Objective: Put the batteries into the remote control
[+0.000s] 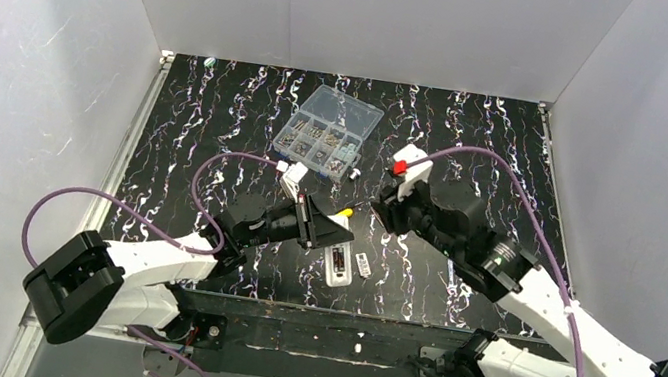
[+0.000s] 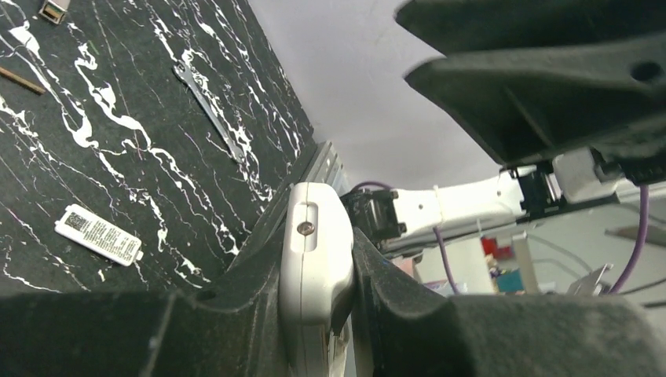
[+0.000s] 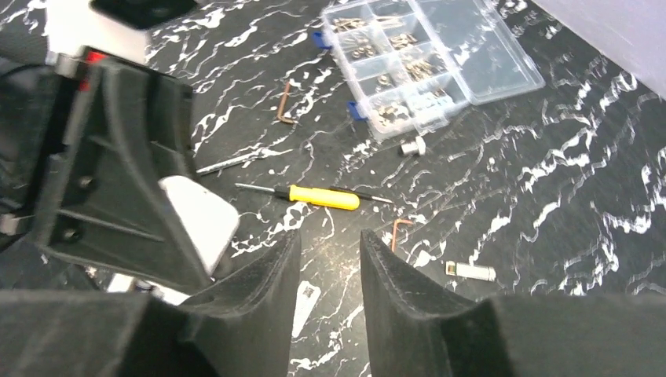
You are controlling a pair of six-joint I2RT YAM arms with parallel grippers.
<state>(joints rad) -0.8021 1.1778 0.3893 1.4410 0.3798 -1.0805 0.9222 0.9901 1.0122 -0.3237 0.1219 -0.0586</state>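
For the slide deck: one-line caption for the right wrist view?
Right gripper open near yellow screwdriver; left gripper grips a white plastic piece; parts box behind.

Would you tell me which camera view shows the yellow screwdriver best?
The right wrist view: the yellow screwdriver lies in full sight, handle and shaft clear. In the top external view the screwdriver is only a small yellow speck. The left wrist view misses it.

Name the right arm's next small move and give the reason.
Probably lower the right gripper onto the yellow screwdriver, which lies just beyond its open, empty jaws. The left gripper is shut on a white casing with a screw head showing, so a driver seems needed first.
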